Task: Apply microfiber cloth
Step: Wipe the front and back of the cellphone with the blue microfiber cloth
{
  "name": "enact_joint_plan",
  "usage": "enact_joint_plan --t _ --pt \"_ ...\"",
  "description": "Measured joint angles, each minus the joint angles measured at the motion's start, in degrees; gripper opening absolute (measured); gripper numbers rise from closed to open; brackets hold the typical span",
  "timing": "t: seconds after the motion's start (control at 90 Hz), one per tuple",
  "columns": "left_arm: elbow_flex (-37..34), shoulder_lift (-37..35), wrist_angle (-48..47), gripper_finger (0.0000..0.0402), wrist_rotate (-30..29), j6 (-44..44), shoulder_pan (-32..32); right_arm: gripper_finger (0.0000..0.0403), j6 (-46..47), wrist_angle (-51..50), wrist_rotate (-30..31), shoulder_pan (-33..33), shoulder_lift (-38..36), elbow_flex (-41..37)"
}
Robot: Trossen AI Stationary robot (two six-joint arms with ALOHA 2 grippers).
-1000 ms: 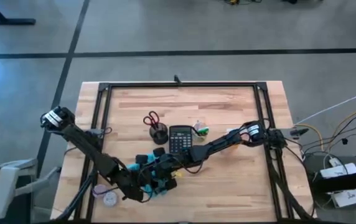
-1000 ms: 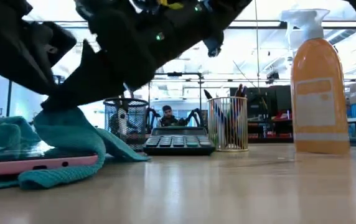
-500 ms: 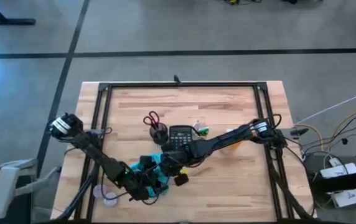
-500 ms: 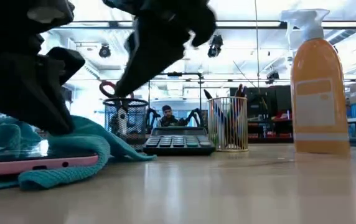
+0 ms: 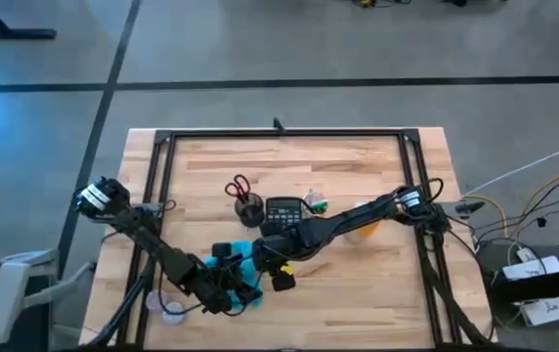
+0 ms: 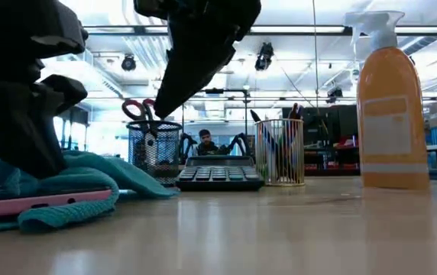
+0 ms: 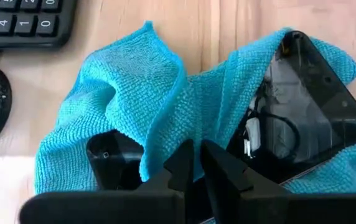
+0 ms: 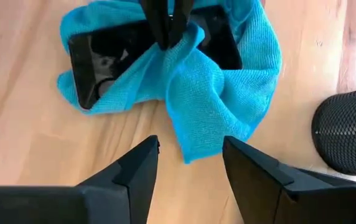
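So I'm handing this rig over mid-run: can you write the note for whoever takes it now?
Left claw: shut on the microfiber cloth, pinching a fold over the phone.
Right claw: open, above the table just clear of the cloth, holding nothing.
Things: cloth bunched on the pink-edged phone, near the calculator and mesh pen cup; the spray bottle stands apart.
Done: cloth is on the screen.
Left: the screen is only partly covered; probably wipe on across it.

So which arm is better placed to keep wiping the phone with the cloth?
Left. The left claw is shut on a fold of the microfiber cloth, right over the phone. The right claw is open and off the cloth.
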Motion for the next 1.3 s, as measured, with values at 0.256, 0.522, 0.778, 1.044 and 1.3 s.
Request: enact_joint_plan --t 0.256,0.522,0.778,1.044,1.3 --pt "-0.07 -0.02 0.06 0.0020 0.00 1.67 0.00 0.0147 0.02 2.91 0.00 0.00 0.08 0.00" --pt "-0.12 -0.04 0.12 0.0020 -0.11 2.30 0.00 0.0132 0.02 6.04 0.00 0.00 0.10 0.00" --pt "-0.24 -0.04 0.96 0.0020 -0.39 2.80 0.00 0.0117 0.02 8.42 0.00 0.00 0.12 0.00" --pt "-0.24 -0.04 1.33 0.0020 -0.50 3.06 0.00 0.0102 0.00 8.78 -0.02 0.00 0.16 0.00" --pt "-0.24 -0.04 1.46 0.0020 -0.55 3.06 0.00 0.0087 0.00 8.78 -0.02 0.00 0.16 0.00"
